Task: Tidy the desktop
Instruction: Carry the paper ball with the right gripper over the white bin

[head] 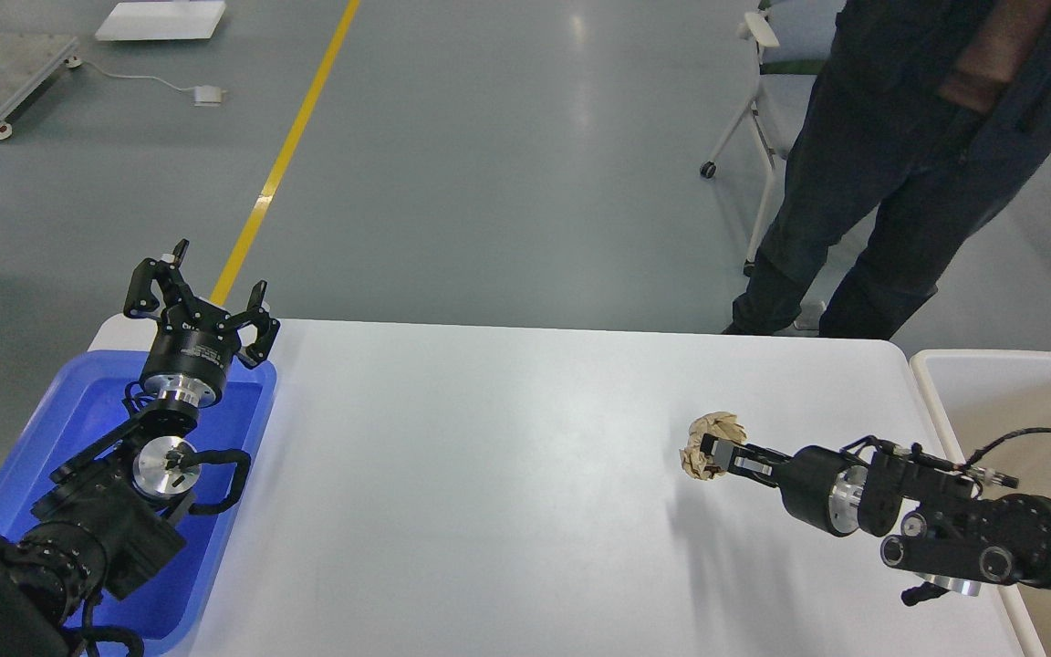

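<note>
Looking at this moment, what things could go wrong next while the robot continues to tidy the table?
1. The right gripper pinches the crumpled paper ball only at its fingertips; the ball may slip and drop back on the desktop.
2. The beige bin lies behind the right arm, so the swing toward it could hit the bin's rim.
3. A person stands close to the table's far edge, so a wide arm movement may reach them.
</note>
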`<control>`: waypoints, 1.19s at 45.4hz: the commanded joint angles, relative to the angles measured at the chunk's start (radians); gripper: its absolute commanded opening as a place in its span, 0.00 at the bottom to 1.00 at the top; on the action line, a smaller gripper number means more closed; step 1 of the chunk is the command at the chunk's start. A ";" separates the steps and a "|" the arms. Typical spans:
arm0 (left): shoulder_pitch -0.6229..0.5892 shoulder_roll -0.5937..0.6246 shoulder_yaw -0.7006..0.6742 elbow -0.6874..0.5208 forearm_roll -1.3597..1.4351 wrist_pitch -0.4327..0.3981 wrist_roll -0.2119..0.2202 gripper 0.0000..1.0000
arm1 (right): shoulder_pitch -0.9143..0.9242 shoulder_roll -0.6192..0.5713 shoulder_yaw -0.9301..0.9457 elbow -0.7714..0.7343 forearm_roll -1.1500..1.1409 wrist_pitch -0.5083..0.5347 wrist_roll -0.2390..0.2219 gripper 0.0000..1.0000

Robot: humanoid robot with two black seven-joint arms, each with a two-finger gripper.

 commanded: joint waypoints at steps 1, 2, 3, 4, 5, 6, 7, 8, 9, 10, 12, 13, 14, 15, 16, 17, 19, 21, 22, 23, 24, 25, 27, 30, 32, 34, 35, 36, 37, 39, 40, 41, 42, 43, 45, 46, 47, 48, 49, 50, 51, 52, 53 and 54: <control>0.000 0.000 0.000 0.001 0.000 0.000 0.000 1.00 | 0.082 -0.192 0.132 0.194 0.124 0.170 -0.001 0.00; 0.000 0.000 0.000 -0.001 0.000 0.000 0.000 1.00 | 0.088 -0.201 0.143 0.200 0.147 0.184 -0.004 0.00; 0.000 0.000 0.000 -0.001 0.000 0.000 0.000 1.00 | 0.096 -0.210 0.151 0.202 0.169 0.196 -0.004 0.00; 0.000 0.000 0.000 0.001 0.000 0.000 0.000 1.00 | 0.100 -0.218 0.157 0.202 0.190 0.207 -0.004 0.00; 0.000 0.000 0.000 -0.001 0.000 0.000 0.000 1.00 | 0.106 -0.224 0.161 0.202 0.207 0.215 -0.005 0.00; 0.000 0.000 0.000 -0.001 0.000 0.000 0.000 1.00 | 0.112 -0.230 0.164 0.199 0.221 0.219 -0.005 0.00; 0.000 0.000 0.000 0.001 0.000 0.000 0.000 1.00 | 0.120 -0.235 0.164 0.196 0.232 0.222 -0.005 0.00; 0.000 0.000 0.000 -0.001 0.000 0.000 0.000 1.00 | 0.126 -0.239 0.163 0.193 0.241 0.224 -0.005 0.00; 0.000 0.000 0.000 -0.001 0.000 0.000 0.000 1.00 | 0.132 -0.244 0.163 0.190 0.248 0.226 -0.007 0.00; 0.000 0.000 0.000 0.001 0.000 0.000 0.000 1.00 | 0.139 -0.249 0.161 0.187 0.256 0.226 -0.008 0.00; 0.000 0.000 0.000 -0.001 0.000 0.000 0.000 1.00 | 0.143 -0.255 0.161 0.170 0.271 0.226 -0.008 0.00; 0.000 0.000 0.000 -0.001 0.000 0.000 0.000 1.00 | 0.145 -0.256 0.161 0.159 0.281 0.226 -0.010 0.00; 0.000 0.000 0.000 -0.001 0.000 0.000 0.000 1.00 | 0.145 -0.256 0.163 0.147 0.288 0.224 -0.011 0.00; 0.000 0.000 0.000 0.001 0.000 0.000 0.000 1.00 | 0.145 -0.256 0.163 0.130 0.299 0.221 -0.016 0.00; 0.000 0.000 0.000 -0.001 0.000 0.000 0.000 1.00 | 0.145 -0.256 0.163 0.112 0.311 0.221 -0.021 0.00; 0.000 0.000 0.000 -0.001 0.000 0.000 0.000 1.00 | 0.143 -0.256 0.163 0.089 0.327 0.221 -0.024 0.00; 0.000 0.000 0.000 -0.001 0.000 0.000 0.000 1.00 | 0.139 -0.256 0.163 0.037 0.368 0.219 -0.027 0.00; 0.000 0.000 0.000 -0.001 0.000 0.000 0.000 1.00 | 0.132 -0.256 0.163 -0.019 0.422 0.221 -0.028 0.00; 0.000 0.000 0.000 -0.001 0.000 0.000 0.000 1.00 | 0.129 -0.255 0.161 -0.049 0.452 0.224 -0.028 0.00; 0.000 0.000 0.000 -0.001 0.000 0.000 0.000 1.00 | 0.129 -0.253 0.161 -0.077 0.486 0.224 -0.028 0.00; 0.000 0.000 0.000 0.001 0.000 0.000 0.000 1.00 | 0.125 -0.250 0.161 -0.106 0.520 0.226 -0.028 0.00; 0.000 0.000 0.000 -0.001 0.000 0.000 0.000 1.00 | 0.120 -0.249 0.161 -0.134 0.553 0.226 -0.030 0.00; 0.000 0.000 0.000 -0.001 0.000 0.000 0.000 1.00 | 0.109 -0.247 0.160 -0.183 0.621 0.230 -0.031 0.00; 0.000 0.000 0.000 0.001 0.000 0.000 0.000 1.00 | 0.102 -0.242 0.160 -0.235 0.710 0.233 -0.047 0.00; 0.000 0.000 0.000 -0.001 0.000 0.000 0.000 1.00 | 0.097 -0.236 0.161 -0.260 0.770 0.232 -0.065 0.00; 0.000 0.000 0.000 -0.001 0.000 0.000 0.000 1.00 | 0.094 -0.229 0.163 -0.281 0.824 0.219 -0.083 0.00; 0.000 0.000 0.000 0.001 0.000 0.000 0.000 1.00 | 0.094 -0.223 0.163 -0.293 0.850 0.218 -0.093 0.00; 0.000 0.000 0.000 0.001 0.000 0.000 0.000 1.00 | 0.093 -0.216 0.163 -0.306 0.874 0.216 -0.099 0.00; 0.000 0.000 0.000 0.001 0.000 0.000 0.000 1.00 | 0.091 -0.212 0.163 -0.321 0.902 0.216 -0.106 0.00; 0.000 0.000 0.000 -0.001 0.000 0.000 0.000 1.00 | 0.083 -0.204 0.163 -0.355 0.954 0.215 -0.123 0.00; 0.000 0.002 0.000 -0.001 0.000 0.000 0.000 1.00 | 0.074 -0.200 0.163 -0.376 0.982 0.213 -0.134 0.00; 0.000 0.000 0.000 0.001 0.000 0.000 0.000 1.00 | 0.067 -0.198 0.163 -0.393 1.006 0.212 -0.145 0.00; 0.000 0.000 0.000 -0.001 0.000 0.000 0.000 1.00 | 0.059 -0.195 0.164 -0.410 1.029 0.210 -0.157 0.00; 0.000 0.000 0.000 -0.001 0.000 0.000 0.000 1.00 | 0.051 -0.190 0.164 -0.431 1.054 0.210 -0.171 0.00; 0.000 0.000 0.000 -0.001 0.000 0.000 0.000 1.00 | 0.042 -0.178 0.169 -0.470 1.097 0.210 -0.198 0.00; 0.000 0.002 0.000 0.001 0.000 0.000 0.000 1.00 | 0.036 -0.170 0.174 -0.488 1.115 0.210 -0.212 0.00; 0.000 0.000 0.000 -0.001 0.000 0.000 0.000 1.00 | 0.028 -0.164 0.177 -0.508 1.129 0.210 -0.225 0.00; 0.000 0.000 0.000 0.001 0.000 0.000 0.000 1.00 | 0.021 -0.158 0.181 -0.528 1.141 0.210 -0.237 0.00; 0.000 0.000 0.000 0.001 0.000 0.000 0.000 1.00 | 0.011 -0.152 0.189 -0.551 1.152 0.209 -0.248 0.00; 0.000 0.000 0.000 0.001 0.000 0.000 0.000 1.00 | 0.002 -0.146 0.197 -0.572 1.163 0.207 -0.257 0.00; 0.000 0.000 0.000 0.001 0.000 0.000 0.000 1.00 | -0.009 -0.138 0.209 -0.598 1.170 0.204 -0.267 0.00; 0.000 0.000 0.000 -0.001 0.000 0.000 0.000 1.00 | -0.019 -0.131 0.223 -0.624 1.177 0.199 -0.278 0.00; 0.000 0.000 0.000 0.001 0.000 0.000 0.000 1.00 | -0.032 -0.121 0.236 -0.649 1.180 0.195 -0.286 0.00; 0.000 0.000 0.000 0.001 0.000 0.000 0.000 1.00 | -0.044 -0.115 0.252 -0.672 1.180 0.193 -0.292 0.00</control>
